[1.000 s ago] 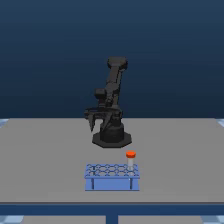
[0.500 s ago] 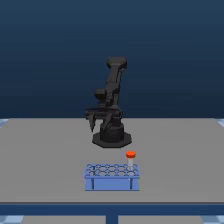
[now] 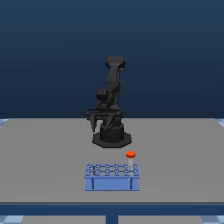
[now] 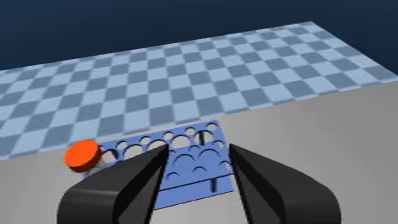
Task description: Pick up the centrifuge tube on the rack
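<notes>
In the rack (image 3: 112,177), centrifuge tube (image 3: 130,158) upright in a corner hole, gripper (image 4: 197,159) spread wide, empty.

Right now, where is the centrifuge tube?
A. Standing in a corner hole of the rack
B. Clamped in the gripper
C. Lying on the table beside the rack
A: the centrifuge tube stands upright at the rack's far corner on the exterior view's right; the gripper is apart from it.

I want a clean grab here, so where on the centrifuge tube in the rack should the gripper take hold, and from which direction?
Probably just under the orange-red cap of the centrifuge tube, coming down from above. It stands upright in a corner hole of the rack, at the exterior view's right, so only its top sticks out. The gripper is open and apart from it.
</notes>
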`<action>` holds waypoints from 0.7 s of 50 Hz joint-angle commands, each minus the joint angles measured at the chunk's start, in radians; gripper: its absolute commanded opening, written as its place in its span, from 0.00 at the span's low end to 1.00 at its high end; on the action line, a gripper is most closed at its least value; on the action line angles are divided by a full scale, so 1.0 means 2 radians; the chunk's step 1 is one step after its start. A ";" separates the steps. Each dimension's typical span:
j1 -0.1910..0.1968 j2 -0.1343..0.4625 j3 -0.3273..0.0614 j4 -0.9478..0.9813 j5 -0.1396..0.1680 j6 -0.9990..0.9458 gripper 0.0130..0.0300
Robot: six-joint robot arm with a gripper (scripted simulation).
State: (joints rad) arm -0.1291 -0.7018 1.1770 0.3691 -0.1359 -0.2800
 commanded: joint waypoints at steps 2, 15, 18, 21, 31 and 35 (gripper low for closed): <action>0.012 0.004 -0.002 0.043 -0.004 -0.050 1.00; 0.036 0.017 -0.009 0.143 -0.012 -0.144 1.00; 0.047 0.023 -0.012 0.183 -0.016 -0.181 1.00; 0.054 0.027 -0.014 0.203 -0.019 -0.200 1.00; 0.085 0.048 -0.026 0.281 -0.033 -0.270 1.00; 0.094 0.055 -0.030 0.299 -0.038 -0.285 1.00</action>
State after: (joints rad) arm 0.0307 -0.6003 1.1225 0.9376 -0.1945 -0.8034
